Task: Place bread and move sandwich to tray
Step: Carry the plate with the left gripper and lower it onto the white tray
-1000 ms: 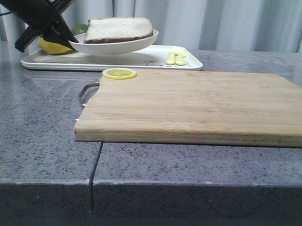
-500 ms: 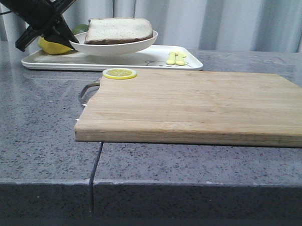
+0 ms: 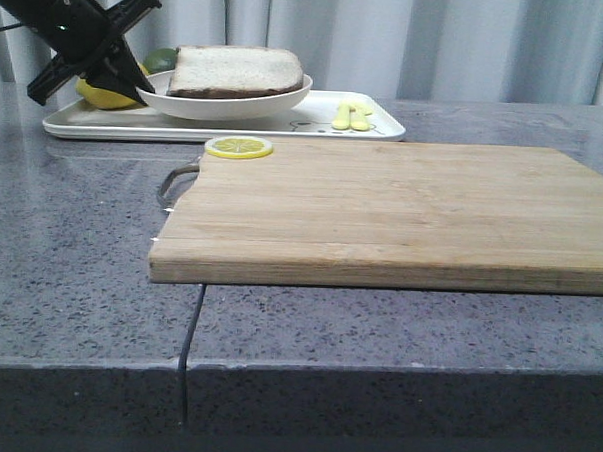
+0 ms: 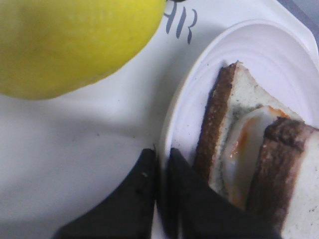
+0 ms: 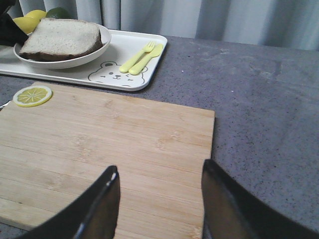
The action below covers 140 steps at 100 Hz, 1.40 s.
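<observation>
One wooden cutting board [image 3: 392, 210] lies nearest on the speckled grey stone table [image 3: 69, 276], a flat rectangle of pale striped grain with a metal loop handle [image 3: 175, 185] at its 9 o'clock edge. One lemon slice [image 3: 239, 146], a thin yellow disc, sits on the board's corner at 11 o'clock. The right gripper [image 5: 159, 199] hovers over the near part of the board with its two dark fingers spread wide apart and nothing between them.

Beyond the board, at 11 o'clock, lies one tray [image 3: 316, 122], flat, white and rectangular with rounded corners, a low rim and a printed bear drawing [image 5: 115, 73]. Two pale yellow plastic utensils, a fork and spoon [image 3: 351, 115], lie side by side on its 3 o'clock part. The sandwich [image 3: 233, 73] rests on the tray's middle: brown-crusted slices on one shallow round white plate [image 3: 257, 99], with glossy egg white and an orange smear [image 4: 244, 149] showing between the slices in the left wrist view.

The left gripper [image 4: 160, 164] reaches in from 10 o'clock, its two black fingers pressed close together, pinching the plate's rim. Just behind it on the tray sits one smooth yellow lemon [image 4: 75, 42], with one green fruit [image 3: 161, 58] farther back, partly hidden by the plate. Pale pleated curtains [image 3: 440, 42] hang farthest away.
</observation>
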Motion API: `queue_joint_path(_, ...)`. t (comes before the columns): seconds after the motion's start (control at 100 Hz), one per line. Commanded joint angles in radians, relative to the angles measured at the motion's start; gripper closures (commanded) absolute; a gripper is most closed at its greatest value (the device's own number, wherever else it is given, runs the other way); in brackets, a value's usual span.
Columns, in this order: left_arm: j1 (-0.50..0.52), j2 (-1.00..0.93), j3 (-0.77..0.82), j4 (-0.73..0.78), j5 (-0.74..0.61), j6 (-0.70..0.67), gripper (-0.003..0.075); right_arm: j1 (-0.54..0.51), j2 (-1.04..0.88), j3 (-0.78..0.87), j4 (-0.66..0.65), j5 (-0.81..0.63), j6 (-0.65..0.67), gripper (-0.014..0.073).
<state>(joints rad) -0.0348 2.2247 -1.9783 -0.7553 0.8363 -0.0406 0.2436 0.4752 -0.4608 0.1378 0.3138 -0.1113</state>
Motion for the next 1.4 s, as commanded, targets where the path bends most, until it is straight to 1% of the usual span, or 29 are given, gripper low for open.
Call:
queue_joint_path(0.0, -0.009, -0.06, -0.041, -0.067, -0.047, -0.03, 0.074, -0.005, -0.001, -0.026, -0.009, -0.075, -0.004, 0.0207)
queue_joint_path(0.28, -0.023, -0.023, -0.041, -0.069, -0.037, -0.037, 0.074, -0.005, -0.001, -0.026, -0.009, -0.075, -0.004, 0.0207)
queue_joint_path(0.94, -0.023, -0.023, -0.041, -0.071, -0.047, -0.037, 0.0738, -0.005, -0.001, -0.026, -0.009, -0.099, -0.004, 0.0207)
queue_joint_path(1.02, -0.023, -0.023, -0.041, -0.071, -0.046, -0.037, 0.0728, -0.005, -0.001, -0.026, -0.009, -0.1, -0.004, 0.0207)
queue_joint_path(1.16, -0.015, -0.023, -0.041, -0.095, -0.038, -0.037, 0.065, -0.005, -0.001, -0.026, -0.009, -0.115, -0.004, 0.0207)
queue_joint_path(1.39, 0.006, -0.023, -0.041, -0.102, -0.009, -0.037, 0.0423, -0.005, -0.001, -0.026, -0.009, -0.152, -0.004, 0.0207)
